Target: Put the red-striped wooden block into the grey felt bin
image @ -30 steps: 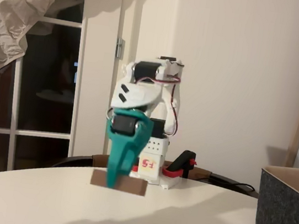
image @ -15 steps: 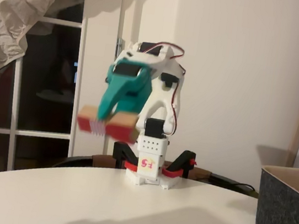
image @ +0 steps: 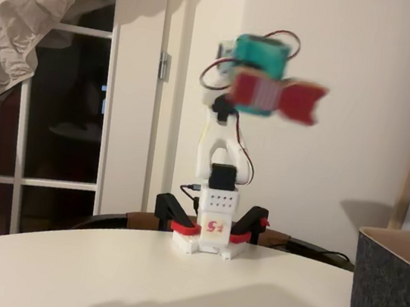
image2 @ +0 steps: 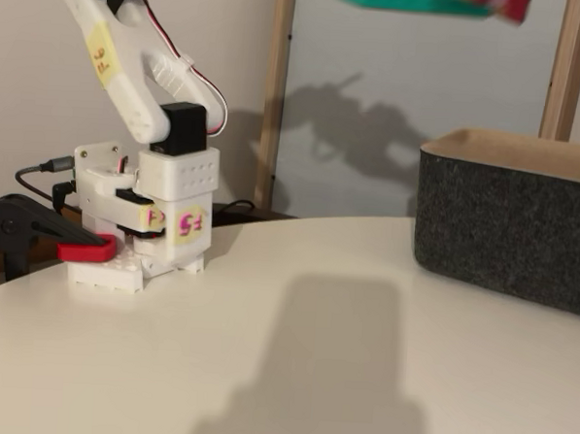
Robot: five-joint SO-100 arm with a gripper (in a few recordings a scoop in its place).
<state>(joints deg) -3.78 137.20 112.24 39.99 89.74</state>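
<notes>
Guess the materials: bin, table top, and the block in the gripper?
The grey felt bin: looks like dark grey felt, matte and fuzzy, with a lighter tan inside at the rim. The table: smooth off-white top with a soft sheen, possibly laminate or painted. The red-striped wooden block, held high by the gripper: red and motion-blurred, so no material is readable.

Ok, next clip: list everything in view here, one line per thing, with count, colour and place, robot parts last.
red-striped wooden block: one, red with white stripes, blurred, held high in the air above the table.
grey felt bin: one, dark grey with tan inside, on the table at the right in both fixed views.
table: one, white, round-edged.
clamps: two, black and red, either side of the arm's base.
curtain: one, pale, upper left.
gripper: one, teal, raised, jaws closed on the block.
arm base: one, white, at the table's far edge.
</notes>
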